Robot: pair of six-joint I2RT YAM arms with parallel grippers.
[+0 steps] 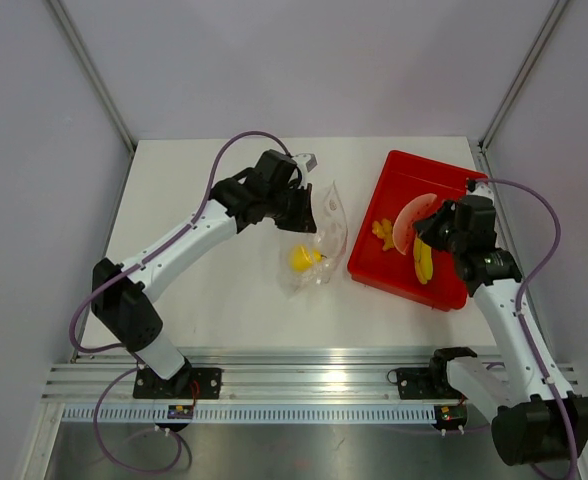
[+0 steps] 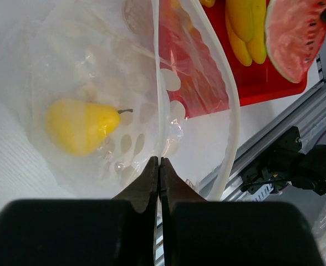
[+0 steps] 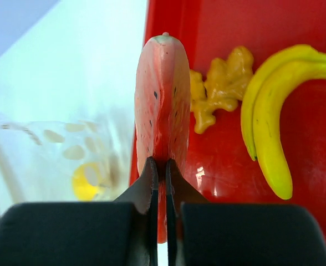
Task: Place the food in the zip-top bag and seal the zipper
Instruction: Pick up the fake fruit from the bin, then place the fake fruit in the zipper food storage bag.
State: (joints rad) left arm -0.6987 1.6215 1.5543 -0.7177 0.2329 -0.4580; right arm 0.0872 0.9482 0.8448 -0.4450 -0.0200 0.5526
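Right gripper [image 3: 159, 164] is pinched tight on the watermelon slice [image 3: 162, 94], edge-on, its length running straight ahead of the jaws. Left of it lies the zip-top bag [image 3: 46, 149], rim clamped by my left gripper [image 2: 159, 162], mouth seemingly open toward the slice; I judge a leftward carry next.

Overhead, wrist close-ups sharing zip-top bag [image 1: 332, 215]

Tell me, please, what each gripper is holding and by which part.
The left gripper pinches the zip-top bag by its mouth rim; the right gripper clamps the watermelon slice across its flat faces.
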